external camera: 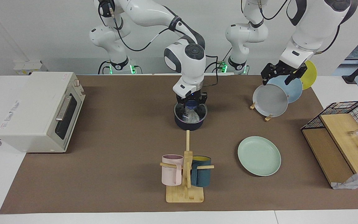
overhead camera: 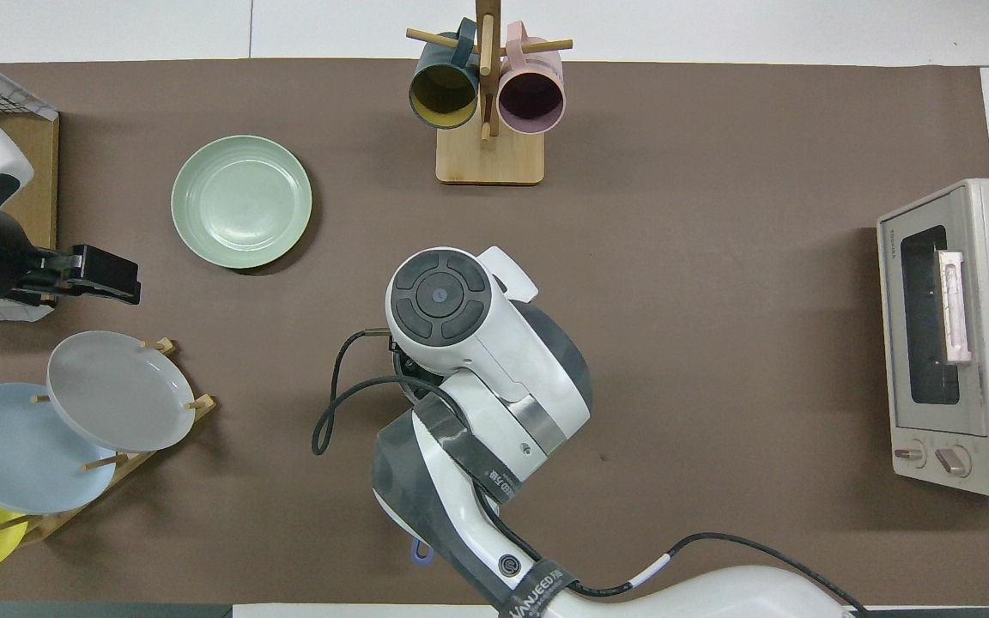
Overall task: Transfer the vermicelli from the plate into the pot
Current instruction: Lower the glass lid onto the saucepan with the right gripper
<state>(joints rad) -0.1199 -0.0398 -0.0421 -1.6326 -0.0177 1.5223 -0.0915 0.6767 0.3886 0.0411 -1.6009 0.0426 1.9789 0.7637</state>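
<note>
The dark navy pot (external camera: 179, 123) stands mid-table. The whitish vermicelli (external camera: 192, 117) lies inside it. My right gripper (external camera: 191, 109) holds the pot's clear lid by its knob, just above the noodles. The mint-green plate (external camera: 259, 155) lies empty, farther from the robots than the pot and toward the left arm's end; it also shows in the overhead view (overhead camera: 241, 202). In that view my right arm covers the pot. My left gripper (external camera: 277, 81) waits open and empty in the air over the plate rack; it also shows in the overhead view (overhead camera: 104, 279).
A rack holds a grey plate (external camera: 270, 100), a light blue plate (external camera: 292, 88) and a yellow plate (external camera: 309, 74). A mug tree (external camera: 186, 174) carries a pink mug and a dark teal mug. A toaster oven (external camera: 39, 110) and a wire-and-wood shelf (external camera: 340, 137) stand at the table's ends.
</note>
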